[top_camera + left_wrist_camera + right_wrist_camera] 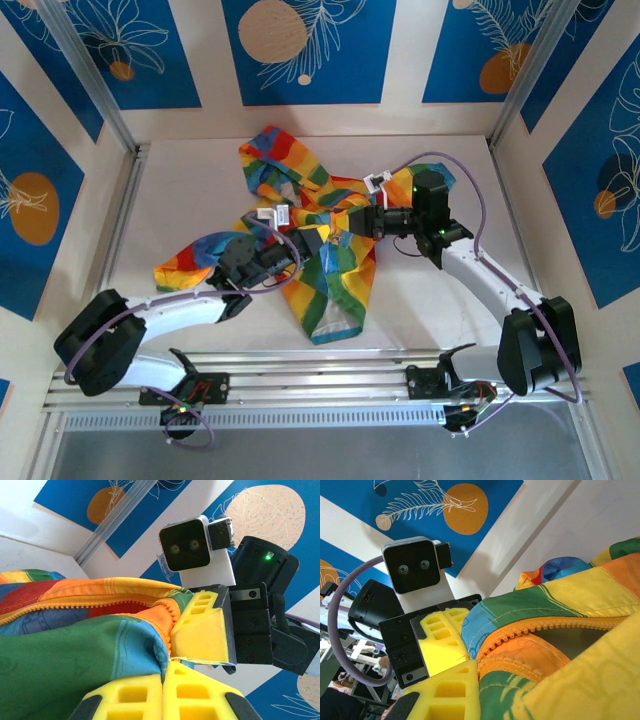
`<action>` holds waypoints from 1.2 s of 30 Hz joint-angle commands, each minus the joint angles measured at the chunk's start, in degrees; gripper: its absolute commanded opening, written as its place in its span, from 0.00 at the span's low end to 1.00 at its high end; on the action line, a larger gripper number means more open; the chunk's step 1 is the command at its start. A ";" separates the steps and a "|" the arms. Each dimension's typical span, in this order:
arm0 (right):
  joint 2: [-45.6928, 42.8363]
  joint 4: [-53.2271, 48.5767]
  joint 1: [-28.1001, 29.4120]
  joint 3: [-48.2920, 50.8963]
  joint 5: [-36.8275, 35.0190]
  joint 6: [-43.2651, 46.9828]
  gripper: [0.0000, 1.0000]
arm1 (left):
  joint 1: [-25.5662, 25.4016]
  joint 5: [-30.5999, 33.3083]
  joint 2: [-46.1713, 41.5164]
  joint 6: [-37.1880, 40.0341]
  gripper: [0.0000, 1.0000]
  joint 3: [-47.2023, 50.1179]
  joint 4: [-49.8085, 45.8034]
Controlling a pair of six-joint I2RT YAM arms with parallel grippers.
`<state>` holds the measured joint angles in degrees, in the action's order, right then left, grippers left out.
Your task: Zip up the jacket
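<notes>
Tension seems the aim: left gripper (325, 240) and right gripper (347, 226), both clenched on the jacket (335, 285) beside its zipper's (555, 625) end, hold the open front taut.

The jacket (300, 235) lies on the middle of the table (180, 180), its hood toward the far wall, one sleeve stretched out to the left and its hem toward the near edge. The left gripper (322, 240) reaches in from the near left and the right gripper (347, 224) from the right. They meet tip to tip over the jacket's middle, each pinching fabric right beside the zipper (100, 602).
</notes>
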<state>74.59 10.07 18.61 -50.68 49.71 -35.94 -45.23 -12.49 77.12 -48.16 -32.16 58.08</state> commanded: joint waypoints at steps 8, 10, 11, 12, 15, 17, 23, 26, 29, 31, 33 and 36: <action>-0.11 2.88 -1.18 -1.97 2.13 -1.68 0.00 | 0.27 -0.77 2.41 -2.27 0.00 0.16 6.24; 0.02 2.86 -1.29 -2.15 1.88 -1.81 0.00 | 0.18 -1.12 2.96 -2.83 0.00 0.17 6.89; -0.02 3.05 -1.35 -2.23 1.92 -2.06 0.00 | 0.15 -1.42 3.19 -3.13 0.00 0.10 7.33; 0.03 3.33 -1.42 -2.23 1.90 -2.27 0.00 | 0.13 -1.71 3.37 -3.36 0.00 0.08 7.60; 0.07 3.39 -1.69 -2.24 1.72 -2.52 0.00 | 0.13 -2.10 3.61 -4.04 0.00 0.12 8.52; 0.21 3.29 -1.78 -2.28 1.44 -2.54 0.00 | 0.14 -2.27 3.41 -4.31 0.00 0.33 8.71; 0.62 4.11 -2.13 -2.10 1.08 -3.45 0.00 | 0.10 -2.79 2.77 -4.33 0.00 0.56 8.23; 0.76 4.54 -2.17 -2.48 0.96 -4.04 0.00 | 0.07 -3.07 3.15 -4.56 0.00 0.78 8.09; 1.05 4.35 -2.39 -2.84 0.51 -4.29 0.00 | 0.11 -3.24 3.38 -4.81 0.00 0.98 8.52; 1.25 4.30 -2.44 -2.94 0.15 -4.61 0.00 | 0.10 -3.41 3.41 -4.83 0.00 1.02 8.47; 1.59 4.68 -2.53 -2.99 0.03 -5.05 0.00 | 0.13 -3.42 3.39 -4.75 0.00 1.17 8.36; 2.19 5.09 -2.58 -3.27 0.12 -5.82 0.00 | 0.14 -3.33 3.30 -4.27 0.00 1.44 7.97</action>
<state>76.27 12.91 16.47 -51.44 49.76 -40.71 -45.23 -13.56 80.36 -52.27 -31.44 64.12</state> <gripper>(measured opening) 0.049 0.040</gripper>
